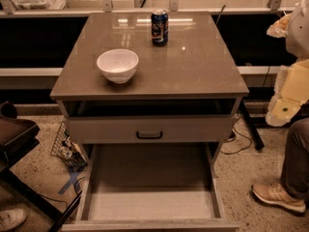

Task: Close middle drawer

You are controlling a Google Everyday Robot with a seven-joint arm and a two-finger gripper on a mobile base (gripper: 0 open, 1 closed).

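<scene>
**Camera view.** The middle drawer (149, 197), a wide grey-beige drawer with a long plain tray, stands pulled far out of the grey-beige cabinet (231, 111) toward the camera. Its front panel runs along the bottom edge of the frame, and the tray looks bare. Above it, the thin-fronted grey-beige upper drawer (193, 129), with a small dark bar handle (149, 135), appears a little out. A dark gap shows between it and the brown, glossy counter (203, 66).

The end effector (286, 100), a pale yellowish-white blocky part at the right edge, hangs beside the counter's right corner. It is above the middle drawer and well apart from it. Whether it is wide or narrow, I cannot tell.

The closing push seems not yet begun. To do it well, the end effector should come down and round to the front panel and meet it near the centre. From there it should press steadily along the rails until the panel sits flush. A push off-centre could skew the tray and make it bind. The path down should also stay clear of the tan shoe (278, 197) on the floor at the right.

As for writing, a dark blue drinks can (159, 27) stands upright at the back of the counter. Its label has pale markings that I cannot read. The round white bowl (117, 65) near the left edge shows no marking.
</scene>
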